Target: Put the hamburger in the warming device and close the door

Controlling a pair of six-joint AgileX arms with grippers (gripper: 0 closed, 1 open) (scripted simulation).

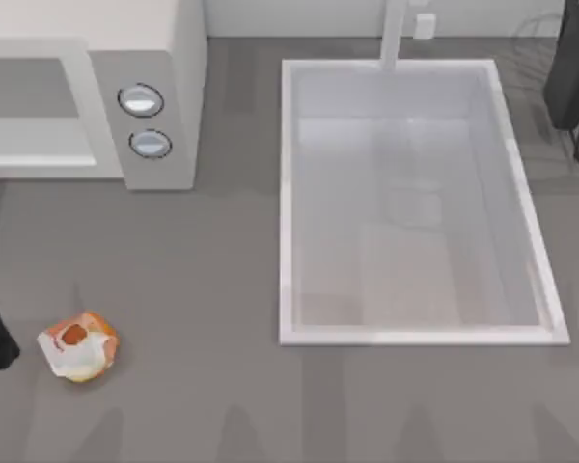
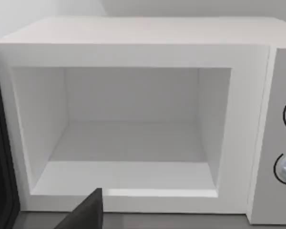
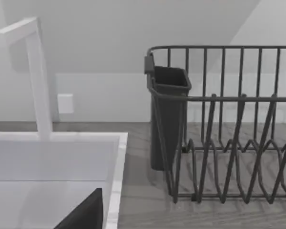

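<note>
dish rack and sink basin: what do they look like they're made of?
Dish rack: looks like dark coated metal wire, going by its thin, evenly bent bars with a matte finish; it could also be plastic. Its cup reads as matte dark plastic.
Sink basin: smooth white walls with soft, pale reflections suggest glossy ceramic or enamel, though this rendered surface leaves that open.

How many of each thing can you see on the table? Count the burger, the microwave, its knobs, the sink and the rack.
Hamburger: 1
Microwave: 1
Dials: 2
Sink: 1
Faucet: 1
Dish rack: 1
Total: 7
</note>
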